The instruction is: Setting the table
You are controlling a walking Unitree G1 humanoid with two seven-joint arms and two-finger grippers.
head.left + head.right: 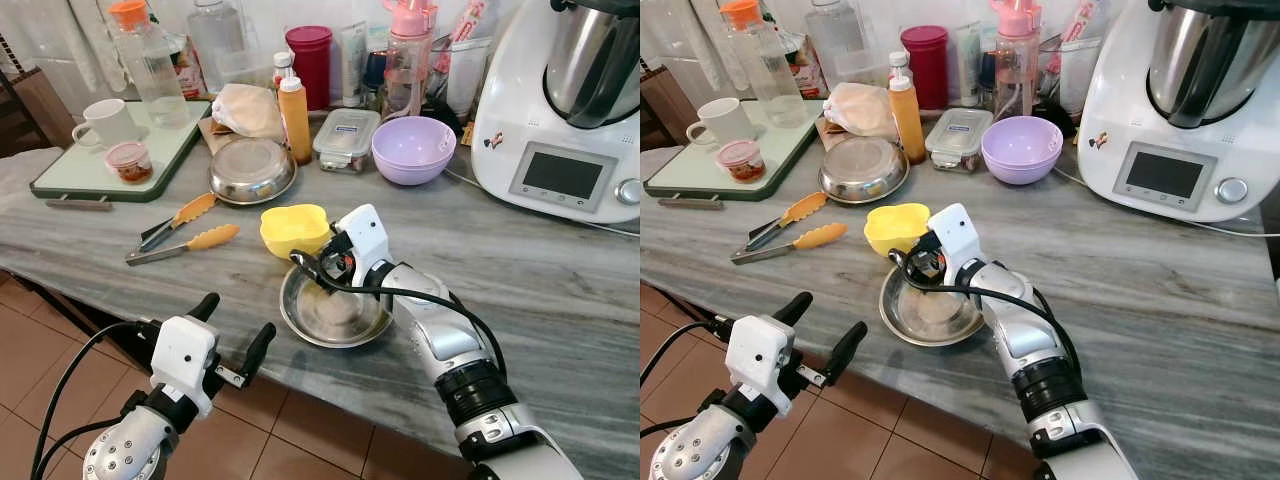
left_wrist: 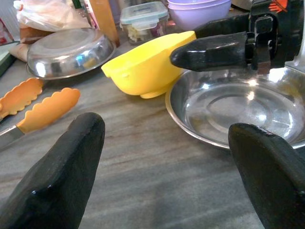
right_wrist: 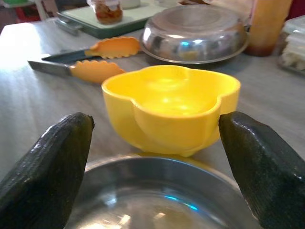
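Cluttered grey marbled surface (image 1: 560,290) suggests setting has barely begun: near its front edge the right pincer (image 1: 322,262) hangs released over a shallow steel dish (image 1: 335,315), facing the yellow lobed plastic bowl (image 1: 294,228) touching it, left pincer (image 1: 238,335) released off-edge.

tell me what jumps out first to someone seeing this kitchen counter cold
The bright yellow bowl at the middle of the grey counter draws the eye, with the right gripper open just short of it, poised over a shallow steel dish near the counter's front edge. The left gripper is open too, off the counter edge, and a big white kitchen machine stands at the back right.
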